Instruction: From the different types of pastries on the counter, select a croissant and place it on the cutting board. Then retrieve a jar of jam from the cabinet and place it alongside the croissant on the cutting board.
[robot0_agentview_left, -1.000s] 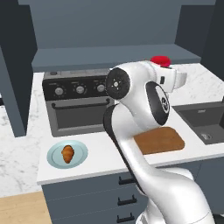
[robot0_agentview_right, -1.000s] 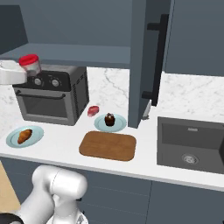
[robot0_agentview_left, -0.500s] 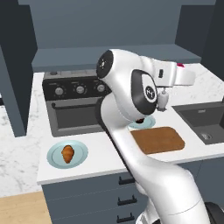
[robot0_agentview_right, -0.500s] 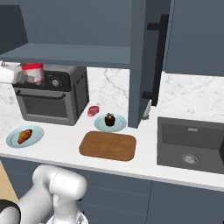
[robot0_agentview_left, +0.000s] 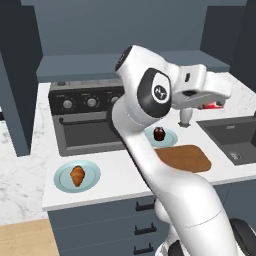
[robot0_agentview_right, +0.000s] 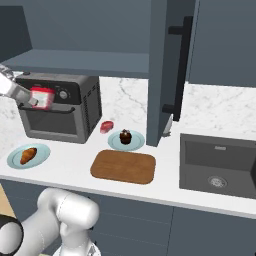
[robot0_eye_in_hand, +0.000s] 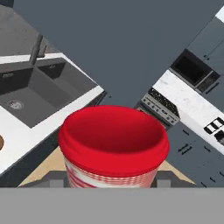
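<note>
Jam jar (robot0_agentview_right: 42, 97), small and squat with a red lid and a pale band, is clamped between the two fingers of the gripper (robot0_agentview_right: 35, 100) and hangs in the air in front of the dark toaster oven (robot0_agentview_right: 60, 112), above the white marble counter (robot0_agentview_right: 165, 175). In the right base view the arm is cut off by the left edge, so just the end of the hand, the jar and, at the bottom left, the lower arm can be seen. In the left base view the white hand (robot0_agentview_left: 200, 87) covers almost all of the jar; a small red piece (robot0_agentview_left: 214, 105) shows under it. In the hand view the red lid (robot0_eye_in_hand: 113, 135) is very near the camera and the fingers show on both sides of the jar below it, but the contact itself is hard to make out there; the lower part of the jar is cut off by the bottom of the view.

The golden-orange crescent croissant (robot0_agentview_right: 28, 155) lies on a round light blue plate (robot0_agentview_right: 15, 161) at the left end of the counter, well apart from the flat brown wooden cutting board (robot0_agentview_right: 124, 166), which is bare. A dark brown chocolate cupcake (robot0_agentview_right: 125, 136) stands on a second light blue plate (robot0_agentview_right: 136, 144) just behind the board. A small reddish thing (robot0_agentview_right: 106, 126) lies beside that plate; what it is I cannot tell. The dark sink (robot0_agentview_right: 220, 165) is at the right.
</note>
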